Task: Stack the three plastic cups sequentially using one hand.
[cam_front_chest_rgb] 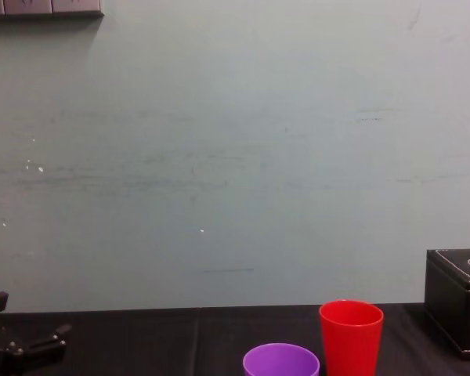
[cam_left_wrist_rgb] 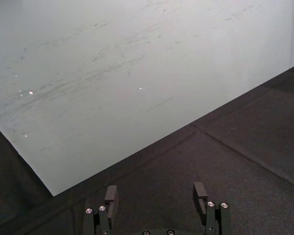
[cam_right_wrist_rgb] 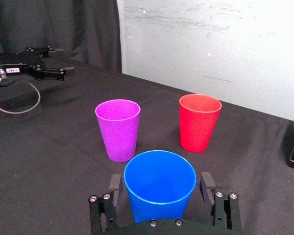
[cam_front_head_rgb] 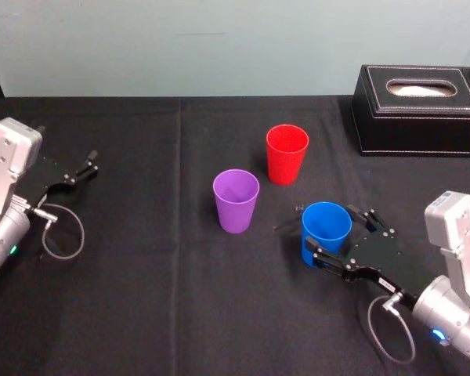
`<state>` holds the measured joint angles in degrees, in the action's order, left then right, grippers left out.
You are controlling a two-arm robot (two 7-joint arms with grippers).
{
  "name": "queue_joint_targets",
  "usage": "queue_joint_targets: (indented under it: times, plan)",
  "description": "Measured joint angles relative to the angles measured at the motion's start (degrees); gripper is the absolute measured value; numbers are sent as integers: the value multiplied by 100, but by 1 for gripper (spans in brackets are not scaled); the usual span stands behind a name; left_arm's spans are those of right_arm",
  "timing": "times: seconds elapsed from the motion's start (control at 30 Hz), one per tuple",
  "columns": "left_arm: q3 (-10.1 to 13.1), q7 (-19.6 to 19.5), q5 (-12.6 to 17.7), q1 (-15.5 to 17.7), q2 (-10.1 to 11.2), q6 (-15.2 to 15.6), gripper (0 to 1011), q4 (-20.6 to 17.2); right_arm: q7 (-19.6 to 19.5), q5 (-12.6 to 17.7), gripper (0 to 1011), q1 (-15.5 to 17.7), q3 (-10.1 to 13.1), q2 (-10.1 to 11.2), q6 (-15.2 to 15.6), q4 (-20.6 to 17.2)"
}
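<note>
Three plastic cups stand upright and apart on the black tablecloth. The red cup (cam_front_head_rgb: 287,153) (cam_right_wrist_rgb: 200,121) (cam_front_chest_rgb: 351,333) is farthest back, the purple cup (cam_front_head_rgb: 236,200) (cam_right_wrist_rgb: 118,128) (cam_front_chest_rgb: 280,360) sits left of centre, and the blue cup (cam_front_head_rgb: 327,222) (cam_right_wrist_rgb: 159,178) is nearest. My right gripper (cam_front_head_rgb: 317,235) (cam_right_wrist_rgb: 160,188) is open, one finger on each side of the blue cup, high on its wall. My left gripper (cam_front_head_rgb: 86,166) (cam_left_wrist_rgb: 156,196) rests open at the table's left side, with nothing between its fingers.
A black stitched tissue box (cam_front_head_rgb: 419,110) (cam_front_chest_rgb: 458,301) stands at the back right, beyond the red cup. A pale wall runs behind the table. A looped cable (cam_front_head_rgb: 61,231) lies beside the left arm.
</note>
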<state>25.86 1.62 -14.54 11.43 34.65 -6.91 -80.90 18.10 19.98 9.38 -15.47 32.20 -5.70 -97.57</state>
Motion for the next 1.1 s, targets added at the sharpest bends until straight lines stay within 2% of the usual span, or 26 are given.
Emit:
queue_joint_targets:
  times: [0.3, 0.57, 1.1]
  plan:
    - [0, 0, 0, 0, 0, 0, 1005, 0, 6, -130, 1004, -62, 23, -206, 67, 88]
    - [0, 0, 0, 0, 0, 0, 1005, 0, 132, -39, 1004, -43, 141, -333, 181, 121]
    - [0, 0, -1, 0, 0, 0, 1005, 0, 127, -51, 985, -41, 126, -311, 159, 115]
